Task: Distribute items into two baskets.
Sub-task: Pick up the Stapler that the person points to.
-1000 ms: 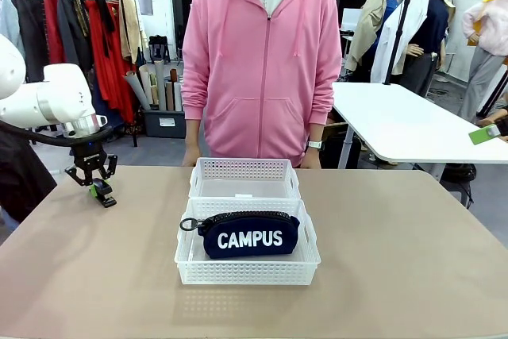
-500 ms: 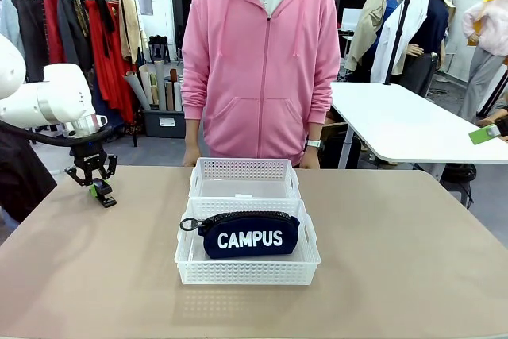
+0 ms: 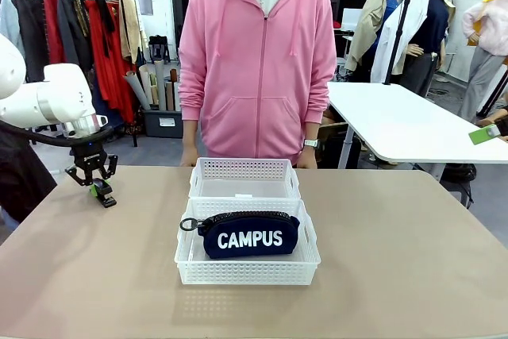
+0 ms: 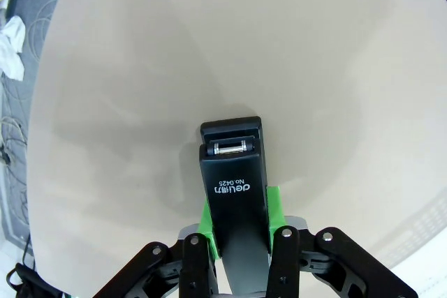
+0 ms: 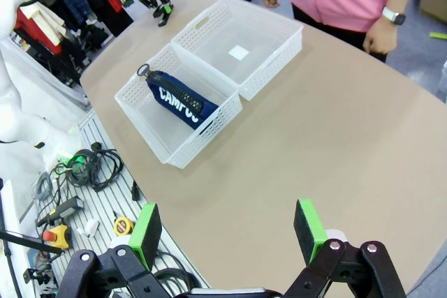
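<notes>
Pinched a small black stapler (image 4: 234,176) in the left claw (image 3: 100,193), green pads pressed onto its rear half, long axis running straight out along the fingers, nose end farthest from the wrist. Hovered there low over the far left part of the tan surface (image 3: 397,260); could not tell whether the stapler touched it. Sat well apart from that claw, toward the middle of the surface, two shallow white lattice-sided plastic baskets, set long side to long side. Held nothing but a small pale sticker, unreadable, in the far white basket (image 3: 244,168). Lay in the near white basket (image 3: 248,274) a navy fabric zip pouch (image 3: 250,237), long axis across the basket, ring pull at its left end. Judged the far basket the likely target: to the right of the left claw, at much the same depth, so a mostly sideways carry, and the left arm by far the nearer. Stood spread wide and empty, the right claw (image 5: 227,232), high over the near right side. Read "CAMPUS" in white on the pouch, and "No 0425" under what looked like "deli" on the stapler's top.
</notes>
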